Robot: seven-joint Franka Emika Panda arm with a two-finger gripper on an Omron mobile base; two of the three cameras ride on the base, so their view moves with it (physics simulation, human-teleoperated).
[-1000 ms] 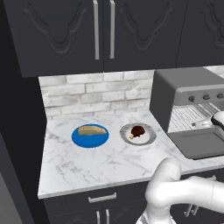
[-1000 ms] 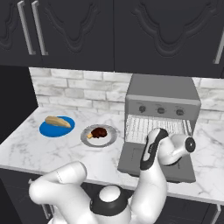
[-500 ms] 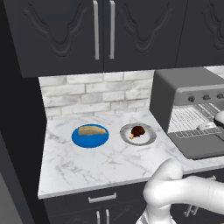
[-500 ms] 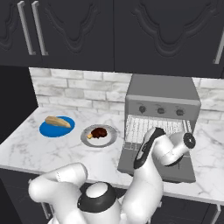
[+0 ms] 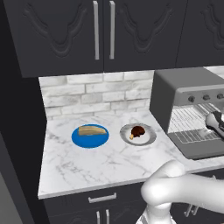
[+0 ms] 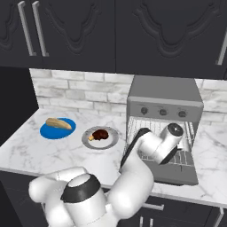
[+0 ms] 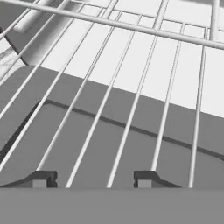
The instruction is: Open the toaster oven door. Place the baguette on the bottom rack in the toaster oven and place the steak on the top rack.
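Since a second ago my arm has drawn its hand back, a wire rack has slid out over the lowered toaster oven door [image 6: 177,174], and the rest of the desk [image 5: 100,162] looks as it did. From the left base view I see the hand only as a dark rounded end at the right edge, in front of the wire racks [image 5: 192,118]. The right base view gives me the whole forearm, bent across the mouth of the toaster oven [image 6: 165,95], with the wrist near the lower rack.

The hand view gives what neither base camera does: the gripper [image 7: 92,179] sits just above thin wire bars, with the flat grey door panel behind them. Two small dark fingertips [image 7: 41,179] stand apart with nothing between them (so I call the jaws released, gripping nothing).

Both base views agree on the food. The baguette [image 5: 91,130] lies on a blue plate [image 5: 78,140] toward the left of the desk, and the steak [image 5: 138,131] rests on a grey plate [image 5: 148,138] just beside it, between the blue plate and the oven. Both are well apart from the hand.
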